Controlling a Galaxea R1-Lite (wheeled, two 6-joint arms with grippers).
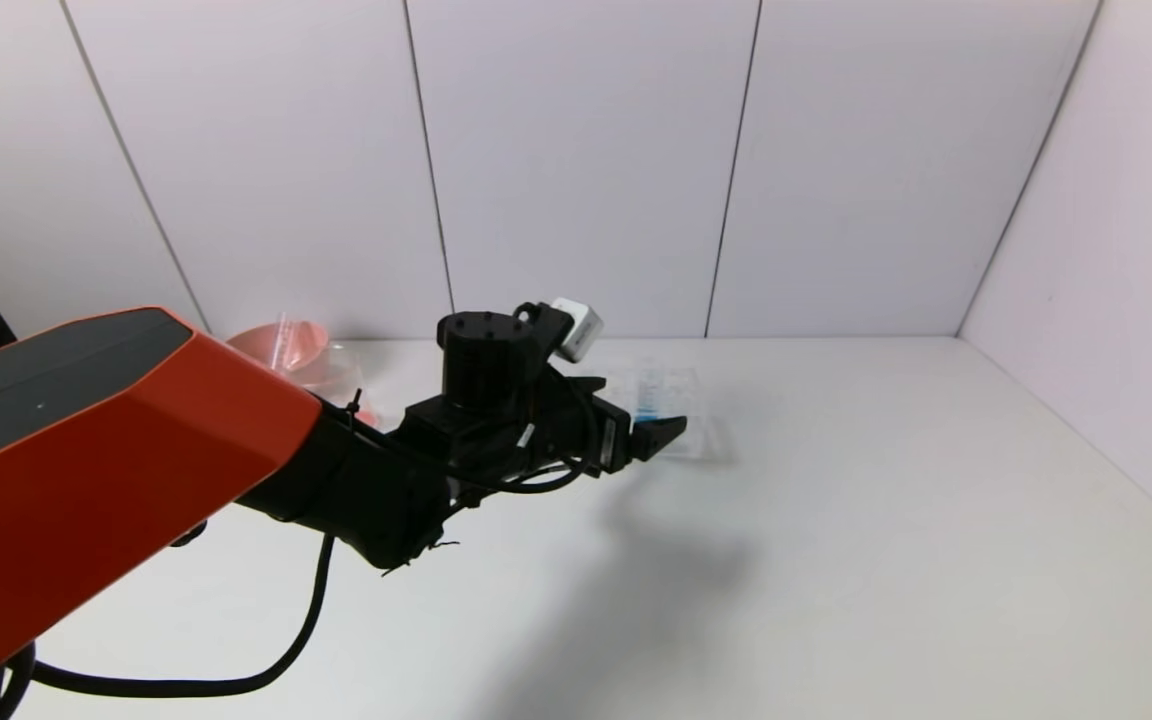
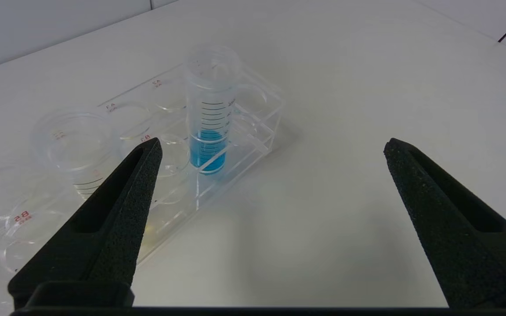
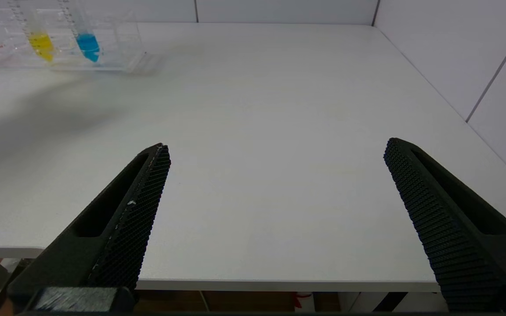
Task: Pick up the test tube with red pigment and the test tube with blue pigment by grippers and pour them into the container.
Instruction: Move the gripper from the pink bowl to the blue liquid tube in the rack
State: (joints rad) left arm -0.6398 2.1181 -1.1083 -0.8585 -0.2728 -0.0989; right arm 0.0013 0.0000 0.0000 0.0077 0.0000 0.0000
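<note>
The test tube with blue pigment [image 2: 209,131] stands upright in a clear rack [image 2: 275,105], with blue liquid at its tip. In the right wrist view the blue tube [image 3: 88,44] stands far off. My left gripper [image 2: 272,147] hangs open above the table, just short of the rack, with nothing between its fingers; the blue tube is ahead of one fingertip [image 2: 149,151]. From the head, the left gripper [image 1: 661,432] reaches over the rack [image 1: 686,440]. My right gripper [image 3: 277,147] is open and empty over the table's near edge. The red-pigment tube and the container do not show clearly.
A tube with yellow liquid [image 3: 42,44] stands in the rack [image 3: 121,57] beside the blue one; its clear rim [image 2: 75,140] is near my left finger. A pink bowl [image 1: 281,345] sits at the back left behind the arm. Walls close the table's back and right sides.
</note>
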